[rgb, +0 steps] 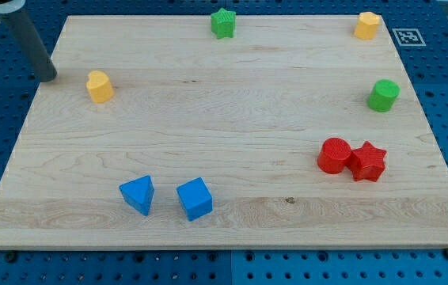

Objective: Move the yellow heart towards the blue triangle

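Observation:
The yellow heart (100, 86) sits on the wooden board near the view's upper left. The blue triangle (138, 194) lies near the view's bottom, left of centre, well below the heart. My tip (47, 78) rests at the board's left edge, just left of the yellow heart and a little above it, with a small gap between them. The dark rod rises from it toward the view's top left corner.
A blue cube (195, 198) sits right of the triangle. A green star (223, 23) is at the top centre and a second yellow block (367, 25) at the top right. A green cylinder (383, 95) is at the right, with a red cylinder (335, 155) touching a red star (368, 161) below it.

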